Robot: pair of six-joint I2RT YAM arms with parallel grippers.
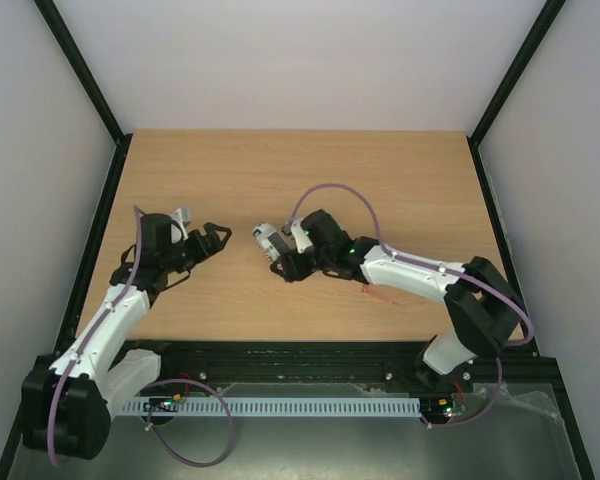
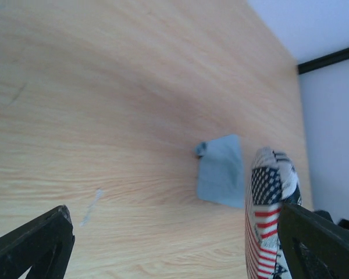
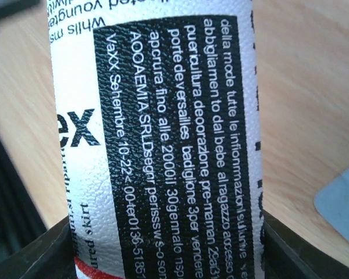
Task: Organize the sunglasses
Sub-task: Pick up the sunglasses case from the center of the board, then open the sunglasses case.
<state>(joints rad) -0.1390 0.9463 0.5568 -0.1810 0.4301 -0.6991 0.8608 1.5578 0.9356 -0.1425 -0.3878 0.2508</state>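
So your right gripper has the flag-print case clamped across its middle, fingers snug on both sides, roughly mid-counter. It's lifted off the counter. Your left gripper sits just across from it with its fingers spread wide and nothing in them. The sunglasses aren't in play yet: all you get is a thin red-orange sliver on the counter poking out from under the right forearm, near the front edge. My read is you're at the open-the-case step. I'd bring the left in on the end of the case that faces it and pinch only the lid edge, not the whole body, while the right holds dead steady. Go slow, because a rounded shell can twist in a two-finger hold. Heads up on what you can't see: no seam, hinge or zipper shows in any view, so I can't tell which side opens. The right wrist view is basically all printed label. The blue cloth shows flat on the counter beside the case from the left wrist. Overhead, though, the arm hides it and most of the glasses, so whether they're folded is anyone's guess.
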